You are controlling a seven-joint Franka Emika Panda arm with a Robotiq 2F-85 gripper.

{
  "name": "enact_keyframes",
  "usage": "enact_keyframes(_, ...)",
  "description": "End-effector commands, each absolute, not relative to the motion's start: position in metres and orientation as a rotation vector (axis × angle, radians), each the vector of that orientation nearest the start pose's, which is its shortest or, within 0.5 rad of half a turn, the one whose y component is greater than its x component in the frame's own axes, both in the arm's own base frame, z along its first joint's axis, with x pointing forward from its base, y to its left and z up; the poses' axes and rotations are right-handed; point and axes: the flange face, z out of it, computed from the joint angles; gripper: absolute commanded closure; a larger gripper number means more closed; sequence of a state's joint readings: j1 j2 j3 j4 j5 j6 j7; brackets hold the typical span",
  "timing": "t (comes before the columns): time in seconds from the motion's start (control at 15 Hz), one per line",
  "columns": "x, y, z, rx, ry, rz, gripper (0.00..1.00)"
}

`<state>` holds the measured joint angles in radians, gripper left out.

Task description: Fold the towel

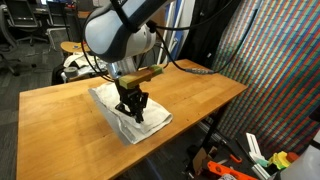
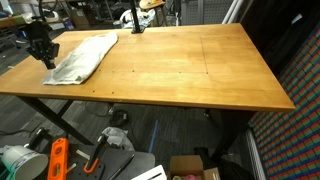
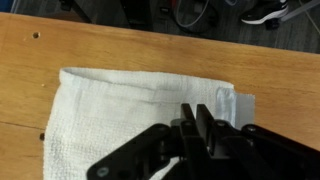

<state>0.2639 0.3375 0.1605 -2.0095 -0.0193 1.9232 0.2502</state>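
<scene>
Tool (image 3: pixel 208 125) is hovering low with fingers slightly open over the white towel (image 3: pixel 120 115), which is lying rumpled near one end of the wooden surface (image 3: pixel 40 50), likely lining up an edge pinch for folding; can't tell if cloth's caught.

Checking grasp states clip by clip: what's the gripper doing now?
Gripper: slightly open, down at the towel; whether any cloth is pinched cannot be told.

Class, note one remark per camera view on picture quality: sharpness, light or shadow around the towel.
Wrist view: towel weave sharp, tool dark and blurred up close. In an exterior view, the towel looks pale with little texture; in an exterior view, the table is evenly lit.
</scene>
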Motion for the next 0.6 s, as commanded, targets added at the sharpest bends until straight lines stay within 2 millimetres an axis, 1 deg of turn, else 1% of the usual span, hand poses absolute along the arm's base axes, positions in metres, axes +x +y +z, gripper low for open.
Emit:
enact_keyframes(0.0, 0.500, 0.218, 0.263, -3.116, -0.345, 0.566, 0.83)
enact_keyframes(0.07, 0.500, 0.217, 0.261, -3.113, -0.347, 0.538, 0.59)
enact_keyframes(0.13, 0.501, 0.216, 0.258, -3.110, -0.341, 0.499, 0.57)
enact_keyframes(0.2, 0.501, 0.214, 0.255, -3.106, -0.340, 0.474, 0.51)
enact_keyframes(0.53, 0.499, 0.207, 0.241, -3.102, -0.349, 0.405, 0.13)
